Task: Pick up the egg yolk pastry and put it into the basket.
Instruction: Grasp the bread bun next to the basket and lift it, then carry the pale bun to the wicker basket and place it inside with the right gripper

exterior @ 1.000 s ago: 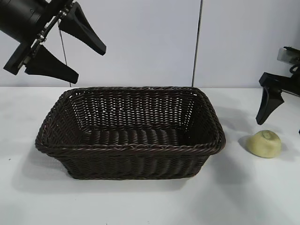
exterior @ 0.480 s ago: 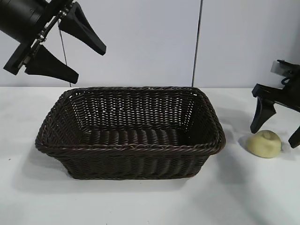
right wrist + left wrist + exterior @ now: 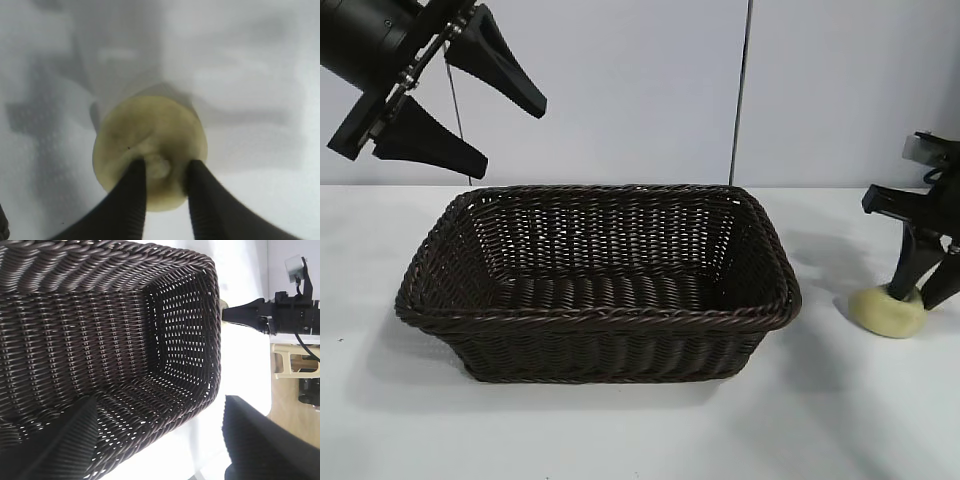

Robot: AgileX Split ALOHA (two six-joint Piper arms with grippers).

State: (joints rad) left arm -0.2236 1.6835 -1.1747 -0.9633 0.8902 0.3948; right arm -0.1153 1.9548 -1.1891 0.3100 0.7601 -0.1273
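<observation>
Surface: white table (image 3: 620, 430), matte; behind it you have a pale wall (image 3: 620, 90) with two dark vertical seams.

Right gripper (image 3: 925, 297): at the table's right end, pointing steeply down; its fingers are pressed into the top of the egg yolk pastry (image 3: 885, 312), pinching a ridge of the soft dome between them; the pastry rests on the table directly under the tool.

Basket (image 3: 600, 315): dark woven wicker, on the table beside the right gripper, near but apart from the pastry; nothing lies in it.

Left gripper (image 3: 470, 95): raised above the basket's far left corner, fingers spread, holding nothing.

View differences: your right wrist view alone shows the pinch closely; both fingertips (image 3: 132, 180) sink into the pastry (image 3: 150, 135) on either side of its small dimple; your left wrist view alone looks down into the basket (image 3: 100, 340) and catches the right gripper (image 3: 231, 314) beyond its far rim, plus pale furniture past the table edge.

Hidden or cut off: in the left wrist view the pastry is almost wholly behind the basket rim; in the exterior view the right arm runs off the frame edge, and the left arm is cut at the top corner.
</observation>
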